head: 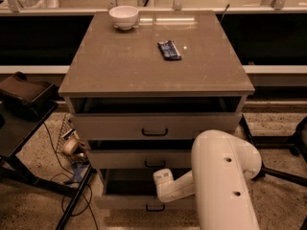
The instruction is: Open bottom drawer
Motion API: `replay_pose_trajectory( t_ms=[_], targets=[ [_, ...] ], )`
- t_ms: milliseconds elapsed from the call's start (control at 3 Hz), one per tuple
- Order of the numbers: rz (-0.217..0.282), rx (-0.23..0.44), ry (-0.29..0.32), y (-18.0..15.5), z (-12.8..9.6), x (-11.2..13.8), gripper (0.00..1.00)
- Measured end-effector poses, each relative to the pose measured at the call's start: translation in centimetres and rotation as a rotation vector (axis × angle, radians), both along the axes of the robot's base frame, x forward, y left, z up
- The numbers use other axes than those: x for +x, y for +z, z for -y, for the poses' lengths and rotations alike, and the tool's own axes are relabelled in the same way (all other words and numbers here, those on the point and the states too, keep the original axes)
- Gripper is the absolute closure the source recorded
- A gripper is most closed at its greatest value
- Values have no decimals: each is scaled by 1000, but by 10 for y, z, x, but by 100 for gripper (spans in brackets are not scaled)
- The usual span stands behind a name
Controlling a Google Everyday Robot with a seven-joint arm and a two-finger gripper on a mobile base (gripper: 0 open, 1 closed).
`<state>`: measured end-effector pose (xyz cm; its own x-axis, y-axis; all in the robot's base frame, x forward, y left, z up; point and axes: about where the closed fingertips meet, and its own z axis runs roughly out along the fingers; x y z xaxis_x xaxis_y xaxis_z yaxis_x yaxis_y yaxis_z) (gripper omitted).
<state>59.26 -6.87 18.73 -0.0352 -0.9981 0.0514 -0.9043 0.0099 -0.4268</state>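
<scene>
The bottom drawer (125,202) is the lowest of three grey-beige drawers and stands pulled out, its dark interior (128,182) showing. Its small black bar handle (155,208) is on the front. My gripper (162,180) is at the end of the white forearm, low over the drawer's open top, just above and slightly right of the handle. The large white arm link (223,176) covers the drawer's right part.
A white bowl (123,17) and a dark blue packet (169,50) lie on the cabinet top (115,66). The top drawer (154,126) and middle drawer (144,159) stand slightly out. A black stand (24,109) and cables (72,147) are at the left.
</scene>
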Motion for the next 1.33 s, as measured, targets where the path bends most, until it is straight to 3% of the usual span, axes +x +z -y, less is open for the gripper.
replay_pose_trajectory(
  t_ms=[667, 1000, 1333],
  targets=[
    [2, 1, -5, -1, 0, 2, 100],
    [-91, 14, -67, -19, 25, -42, 100],
    [-128, 20, -99, -24, 37, -60, 100]
  ],
)
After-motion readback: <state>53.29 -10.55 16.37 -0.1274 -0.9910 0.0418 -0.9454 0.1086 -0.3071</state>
